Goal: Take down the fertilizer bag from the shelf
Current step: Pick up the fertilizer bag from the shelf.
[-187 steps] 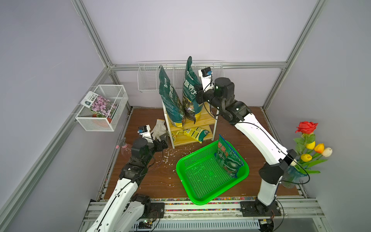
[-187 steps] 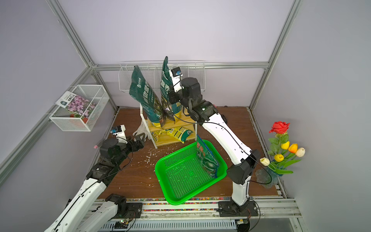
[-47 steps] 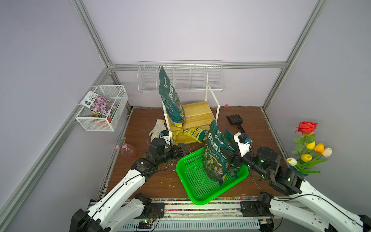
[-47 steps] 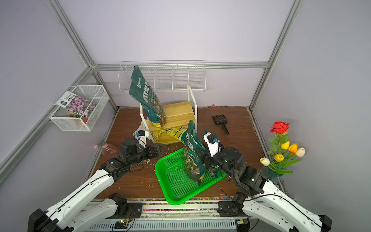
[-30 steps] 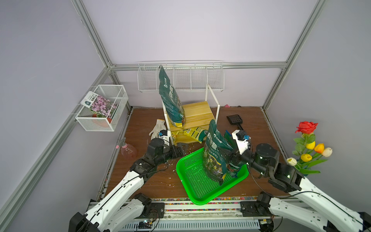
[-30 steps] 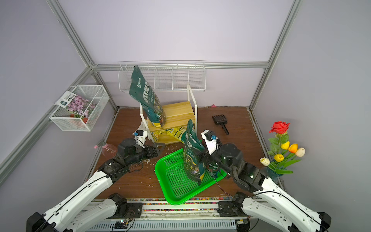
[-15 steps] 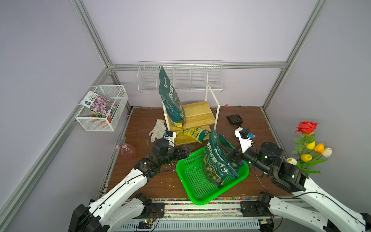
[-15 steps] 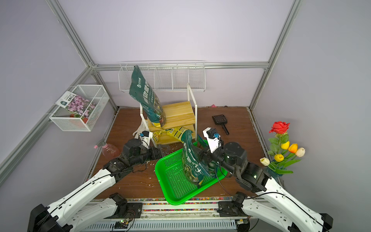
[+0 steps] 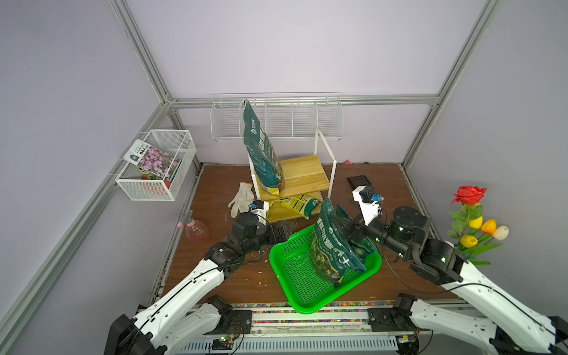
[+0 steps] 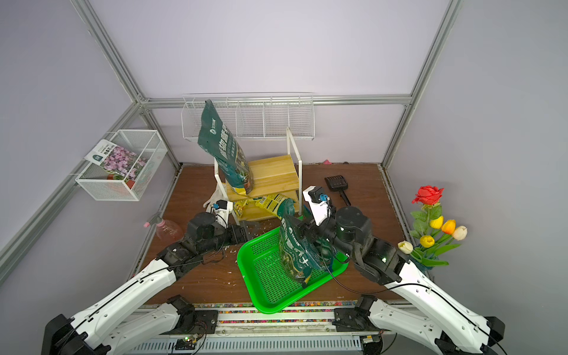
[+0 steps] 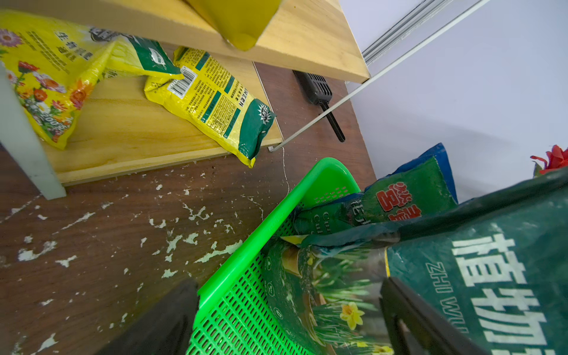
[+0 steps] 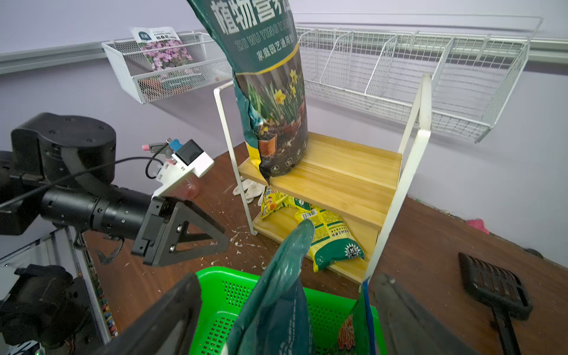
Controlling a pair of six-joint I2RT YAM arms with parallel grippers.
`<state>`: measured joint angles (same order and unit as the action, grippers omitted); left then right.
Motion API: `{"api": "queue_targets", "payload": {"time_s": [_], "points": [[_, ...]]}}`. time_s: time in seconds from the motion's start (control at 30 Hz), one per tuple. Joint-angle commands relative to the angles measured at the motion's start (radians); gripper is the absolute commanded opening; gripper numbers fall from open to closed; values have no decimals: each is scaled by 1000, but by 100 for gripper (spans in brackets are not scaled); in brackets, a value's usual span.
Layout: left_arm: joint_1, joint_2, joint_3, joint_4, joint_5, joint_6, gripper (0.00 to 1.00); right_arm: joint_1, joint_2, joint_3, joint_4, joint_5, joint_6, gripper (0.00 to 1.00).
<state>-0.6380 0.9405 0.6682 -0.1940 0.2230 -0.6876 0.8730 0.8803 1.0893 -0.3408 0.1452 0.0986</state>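
One dark green fertilizer bag (image 9: 261, 153) stands tilted at the left of the top board of the shelf (image 9: 307, 175), also seen in the right wrist view (image 12: 270, 76). A second dark green bag (image 9: 330, 249) leans inside the green basket (image 9: 295, 276). My right gripper (image 9: 344, 226) hangs open at that bag's top. In the right wrist view the gripper (image 12: 287, 278) has the bag's top edge (image 12: 276, 301) loose between its spread fingers. My left gripper (image 9: 282, 235) is open and hovers near the basket's left rim (image 11: 246, 261).
A small green and blue bag (image 9: 364, 246) lies behind the leaning one. Yellow bags (image 9: 299, 204) lie on the shelf's lower board. Around it are a white glove (image 9: 242, 196), a pink spray bottle (image 9: 196, 230), a black scoop (image 9: 358, 179) and flowers (image 9: 473, 221). The wire rack (image 9: 276, 123) and mesh box (image 9: 156, 166) hang on the walls.
The bag in the basket has come down from the shelf. My left gripper has moved down toward the basket's rim. The right wrist has come down.
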Motion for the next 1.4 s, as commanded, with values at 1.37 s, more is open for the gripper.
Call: {"api": "queue_targets", "payload": {"time_s": [1.37], "points": [[178, -185, 84, -180, -215, 213, 100, 133, 1167, 1347, 5, 69, -227, 84]]}}
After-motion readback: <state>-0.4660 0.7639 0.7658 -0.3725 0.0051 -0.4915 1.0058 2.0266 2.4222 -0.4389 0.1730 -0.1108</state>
